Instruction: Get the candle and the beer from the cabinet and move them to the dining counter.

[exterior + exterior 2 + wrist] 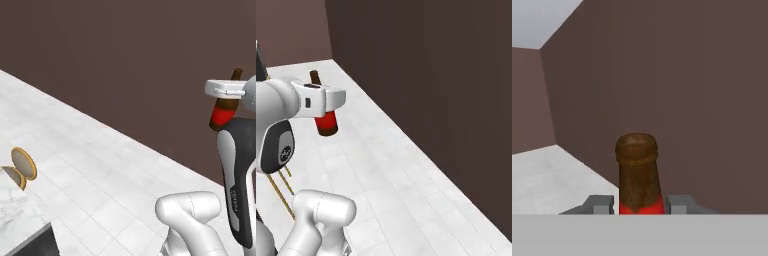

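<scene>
My gripper (227,97) is shut on the beer (223,113), a dark brown bottle with a red label, and holds it high above the floor, slightly tilted. In the right base view the white hand covers the bottle's shoulder, so the beer (326,123) shows as a brown neck above the gripper (321,107) and a red label below it. The hand view looks up the beer (637,172) from its red collar, with grey fingertips (602,204) pressed on both sides of it at the gripper (641,205). A corner of the dining counter (15,210) lies at lower left. The candle and the cabinet are out of view.
A round wooden stool seat (24,163) stands beside the counter corner, and thin stool legs (281,190) show by the arm. A white tiled floor (100,165) stretches to a dark brown wall (125,60) ahead and to the right.
</scene>
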Robot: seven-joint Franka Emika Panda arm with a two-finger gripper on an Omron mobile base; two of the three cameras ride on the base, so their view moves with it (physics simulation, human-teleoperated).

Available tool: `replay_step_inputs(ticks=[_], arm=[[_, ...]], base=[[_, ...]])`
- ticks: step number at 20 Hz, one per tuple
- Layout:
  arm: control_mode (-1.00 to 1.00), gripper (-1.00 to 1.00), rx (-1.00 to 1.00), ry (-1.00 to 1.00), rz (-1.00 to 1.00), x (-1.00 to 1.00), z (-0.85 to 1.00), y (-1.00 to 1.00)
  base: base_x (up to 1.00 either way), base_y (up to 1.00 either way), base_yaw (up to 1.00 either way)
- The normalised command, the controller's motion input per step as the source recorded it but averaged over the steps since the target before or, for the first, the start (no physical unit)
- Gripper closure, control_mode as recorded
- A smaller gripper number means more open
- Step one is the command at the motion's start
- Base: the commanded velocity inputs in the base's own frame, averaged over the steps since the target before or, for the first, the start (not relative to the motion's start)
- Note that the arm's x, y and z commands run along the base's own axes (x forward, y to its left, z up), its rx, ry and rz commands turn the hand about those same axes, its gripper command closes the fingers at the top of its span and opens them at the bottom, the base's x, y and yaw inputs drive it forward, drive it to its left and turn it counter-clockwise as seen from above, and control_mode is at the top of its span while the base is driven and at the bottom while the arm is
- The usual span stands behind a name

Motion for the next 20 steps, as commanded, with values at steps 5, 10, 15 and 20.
replay_step_inputs(ticks=[5,10,15,20], arm=[[1.00,1.00,0.00,0.00,0.00,0.00,0.00,0.00],[1.00,1.00,0.00,0.00,0.00,0.00,0.00,0.00],[1.00,1.00,0.00,0.00,0.00,0.00,0.00,0.00],[1.00,1.00,0.00,0.00,0.00,0.00,0.00,0.00]], base=[[1.00,-0.03,0.72],[1.00,-0.35,0.51],[0.81,-0.58,0.15],[0.49,-0.81,0.10]])
